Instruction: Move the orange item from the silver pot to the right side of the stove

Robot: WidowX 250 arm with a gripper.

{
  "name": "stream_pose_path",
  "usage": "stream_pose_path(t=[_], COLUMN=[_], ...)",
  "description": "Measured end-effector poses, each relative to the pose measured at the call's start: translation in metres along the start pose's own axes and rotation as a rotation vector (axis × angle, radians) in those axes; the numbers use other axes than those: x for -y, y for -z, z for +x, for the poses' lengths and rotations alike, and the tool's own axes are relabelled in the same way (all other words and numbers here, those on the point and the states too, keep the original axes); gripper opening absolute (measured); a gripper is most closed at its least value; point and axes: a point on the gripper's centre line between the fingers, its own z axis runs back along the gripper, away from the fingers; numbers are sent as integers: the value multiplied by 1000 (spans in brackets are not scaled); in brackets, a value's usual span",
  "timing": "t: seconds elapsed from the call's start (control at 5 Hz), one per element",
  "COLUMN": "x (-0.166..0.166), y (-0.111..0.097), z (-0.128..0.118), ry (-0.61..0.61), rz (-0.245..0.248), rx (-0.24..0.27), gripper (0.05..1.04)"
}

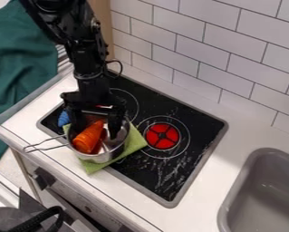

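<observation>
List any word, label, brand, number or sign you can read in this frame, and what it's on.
None can be read.
Front panel below the counter: faint marks, too small to tell if they are print.
Stovetop: pale rings and streaks, no lettering.
Red disc: dark cross pattern, no readable text.

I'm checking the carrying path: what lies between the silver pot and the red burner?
The camera view shows part of the green cloth, then a strip of black stovetop, between the silver pot and the red burner.

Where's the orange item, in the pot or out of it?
In: the orange item lies inside the pot, whose rim circles it.
</observation>
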Motion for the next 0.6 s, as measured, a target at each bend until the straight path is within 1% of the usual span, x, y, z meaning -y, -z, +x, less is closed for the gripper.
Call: stream_pose_path(t=[0.2,0.4,0.6], x=[3,8,14], y=[8,14,15], z=[-1,-2,-1], ry=[-8,4,12], rz=[-11,-13,-12], rx=[-16,-34,-33], gripper=[951,663,473])
